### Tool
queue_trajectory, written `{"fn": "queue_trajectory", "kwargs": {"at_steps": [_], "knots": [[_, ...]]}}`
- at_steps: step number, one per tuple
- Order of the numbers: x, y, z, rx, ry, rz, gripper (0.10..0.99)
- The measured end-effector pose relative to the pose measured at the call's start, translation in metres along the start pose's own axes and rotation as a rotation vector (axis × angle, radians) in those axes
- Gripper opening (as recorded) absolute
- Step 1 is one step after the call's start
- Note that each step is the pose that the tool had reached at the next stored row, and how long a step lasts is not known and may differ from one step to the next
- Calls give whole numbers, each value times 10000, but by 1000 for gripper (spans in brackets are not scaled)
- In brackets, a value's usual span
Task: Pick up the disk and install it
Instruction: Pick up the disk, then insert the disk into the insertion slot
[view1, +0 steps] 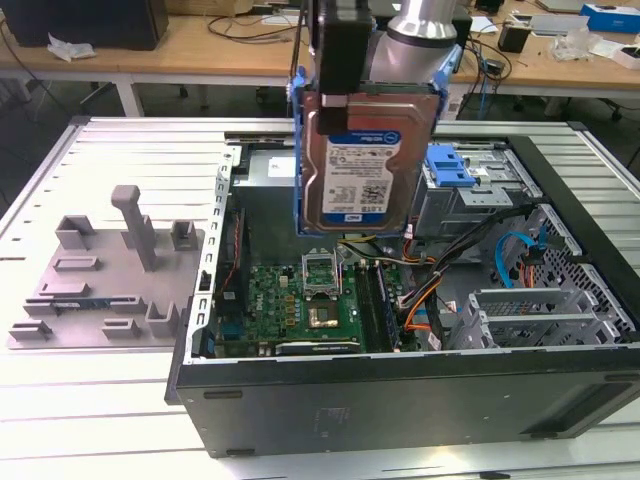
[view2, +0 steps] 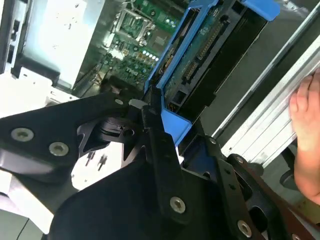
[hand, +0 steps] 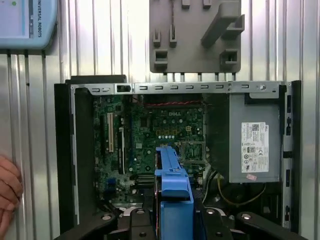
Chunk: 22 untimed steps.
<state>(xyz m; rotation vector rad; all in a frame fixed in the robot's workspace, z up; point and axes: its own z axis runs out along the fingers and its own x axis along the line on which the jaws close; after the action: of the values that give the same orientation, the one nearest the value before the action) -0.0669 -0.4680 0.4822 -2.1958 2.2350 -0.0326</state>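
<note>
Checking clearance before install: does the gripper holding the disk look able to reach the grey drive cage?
Probably yes: the gripper holds the disk upright above the open case, and nothing covers the drive cage beside it.

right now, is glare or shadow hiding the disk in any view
Exterior view: the disk is evenly lit, label free of glare. Second wrist view: its circuit side is shaded but visible; the metal panel is blown out white. First wrist view: even light, its blue carrier edge plain.
</note>
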Motion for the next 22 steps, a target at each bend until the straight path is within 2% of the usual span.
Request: {"fn": "queue_trajectory", "kwargs": {"at_steps": [3, 4, 8, 22], "knots": [[60, -105, 3, -1, 0, 0, 369], [95, -166, 4, 0, 1, -1, 369], [152, -267, 7, 0, -1, -1, 369], [153, -258, 7, -1, 0, -1, 369]]}}
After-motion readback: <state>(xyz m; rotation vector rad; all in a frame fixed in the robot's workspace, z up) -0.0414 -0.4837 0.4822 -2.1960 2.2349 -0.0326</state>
